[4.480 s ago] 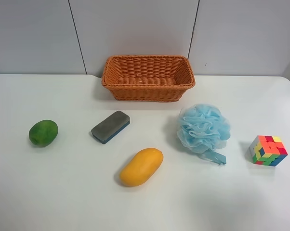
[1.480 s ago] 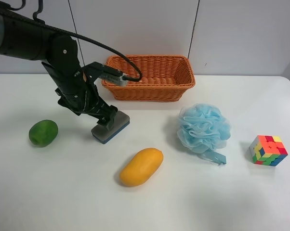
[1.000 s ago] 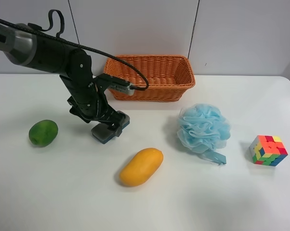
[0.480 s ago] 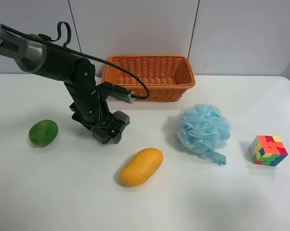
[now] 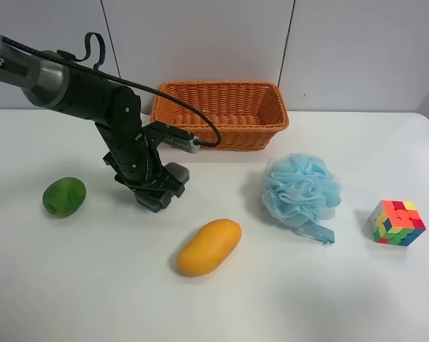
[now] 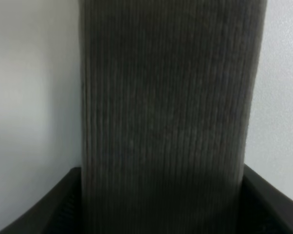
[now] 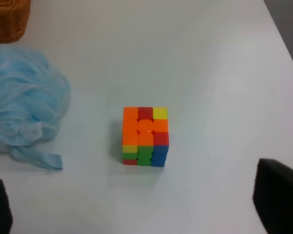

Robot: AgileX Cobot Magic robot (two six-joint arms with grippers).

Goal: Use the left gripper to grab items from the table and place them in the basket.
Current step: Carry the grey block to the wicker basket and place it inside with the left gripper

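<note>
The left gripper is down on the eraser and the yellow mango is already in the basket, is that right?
Not quite. The yellow mango lies on the table, not in the basket, as the exterior high view shows. The left gripper is indeed on the eraser.

The black jointed left arm (image 5: 86,92) bends steeply down, its black jawed gripper (image 5: 159,194) clamped on a grey-topped eraser block (image 6: 166,97); the right gripper (image 7: 139,202) is spread wide.
</note>
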